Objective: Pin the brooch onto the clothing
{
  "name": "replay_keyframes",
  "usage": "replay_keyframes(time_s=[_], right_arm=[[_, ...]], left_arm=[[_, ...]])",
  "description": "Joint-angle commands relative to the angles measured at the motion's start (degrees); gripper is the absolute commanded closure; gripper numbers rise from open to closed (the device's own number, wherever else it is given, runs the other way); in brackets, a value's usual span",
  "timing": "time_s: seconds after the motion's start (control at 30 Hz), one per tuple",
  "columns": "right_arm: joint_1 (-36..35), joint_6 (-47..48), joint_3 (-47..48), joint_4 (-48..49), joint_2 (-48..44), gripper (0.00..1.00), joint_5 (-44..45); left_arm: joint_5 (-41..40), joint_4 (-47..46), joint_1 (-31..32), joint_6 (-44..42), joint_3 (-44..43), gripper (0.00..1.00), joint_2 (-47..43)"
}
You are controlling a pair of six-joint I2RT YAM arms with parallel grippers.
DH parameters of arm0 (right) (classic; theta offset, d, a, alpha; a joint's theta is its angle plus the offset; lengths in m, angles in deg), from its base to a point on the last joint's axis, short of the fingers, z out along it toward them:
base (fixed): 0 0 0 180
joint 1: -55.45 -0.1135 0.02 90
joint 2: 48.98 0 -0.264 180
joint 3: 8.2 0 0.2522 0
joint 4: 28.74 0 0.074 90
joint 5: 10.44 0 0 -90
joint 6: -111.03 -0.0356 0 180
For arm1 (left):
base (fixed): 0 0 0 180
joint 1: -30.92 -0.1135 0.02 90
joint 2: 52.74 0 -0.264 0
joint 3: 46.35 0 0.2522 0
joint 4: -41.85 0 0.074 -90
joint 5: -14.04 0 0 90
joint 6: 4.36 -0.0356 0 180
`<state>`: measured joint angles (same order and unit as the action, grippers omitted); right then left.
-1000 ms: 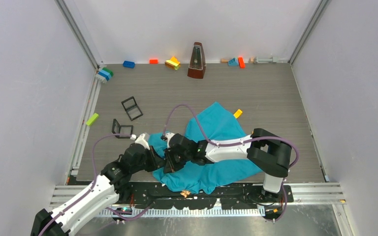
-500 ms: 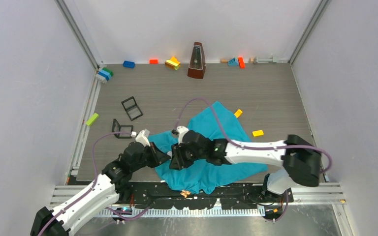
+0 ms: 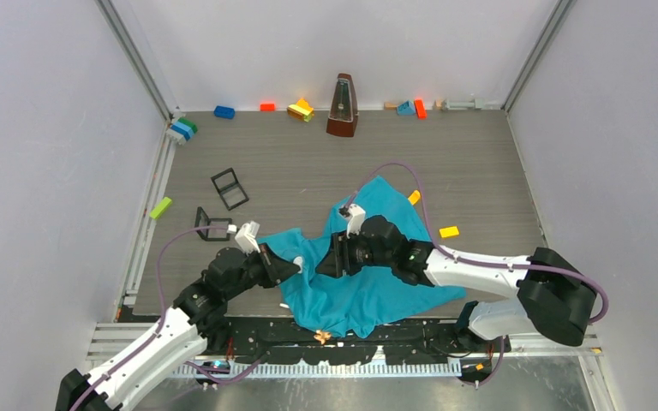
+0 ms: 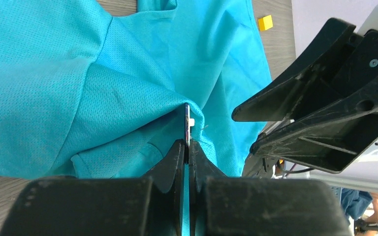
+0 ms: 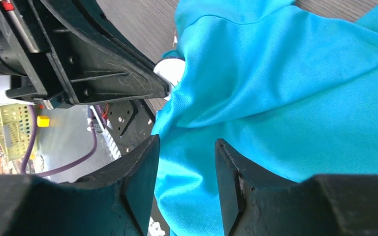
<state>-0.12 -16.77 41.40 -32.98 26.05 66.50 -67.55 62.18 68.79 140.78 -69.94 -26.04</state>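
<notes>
Clothing [image 3: 385, 291] was laid crumpled at the near edge of the tabletop [image 3: 291, 163]; the brooch was pinched by the left gripper [image 3: 294, 267], while the right gripper [image 3: 326, 259] was held spread just beside it

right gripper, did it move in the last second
Yes. The right gripper has shifted right and slightly farther back, from left of the metronome to almost in line with it.

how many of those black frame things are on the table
2. One black frame lies on the table left of the T-shirt. The other sits nearer the front-left edge. The shirt could be hiding more.
</notes>
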Motion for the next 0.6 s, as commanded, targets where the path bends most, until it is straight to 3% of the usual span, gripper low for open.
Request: replay_keyframes(time_s=[0.0, 0.13, 0.3, 0.57], right_arm=[[0.41, -1.12, -3.14, 14.00, -1.74, 0.48, -4.27], [3.85, -0.27, -5.92, 19.99, -3.73, 0.45, -13.34], [6.13, 2.54, -4.87, 19.60, -7.57, 0.44, -21.60], [6.44, 5.72, -2.63, 13.79, -17.37, 0.42, -24.39]], left_arm=[[4.33, -3.18, -0.25, -6.79, -1.68, 1.00, -1.15], [10.66, -3.19, -0.23, -11.24, -3.60, 1.00, -1.43], [16.35, -3.11, -0.39, -12.07, -7.31, 1.00, -1.60], [30.34, -5.87, -2.09, -11.00, -12.92, 1.00, 2.22]])
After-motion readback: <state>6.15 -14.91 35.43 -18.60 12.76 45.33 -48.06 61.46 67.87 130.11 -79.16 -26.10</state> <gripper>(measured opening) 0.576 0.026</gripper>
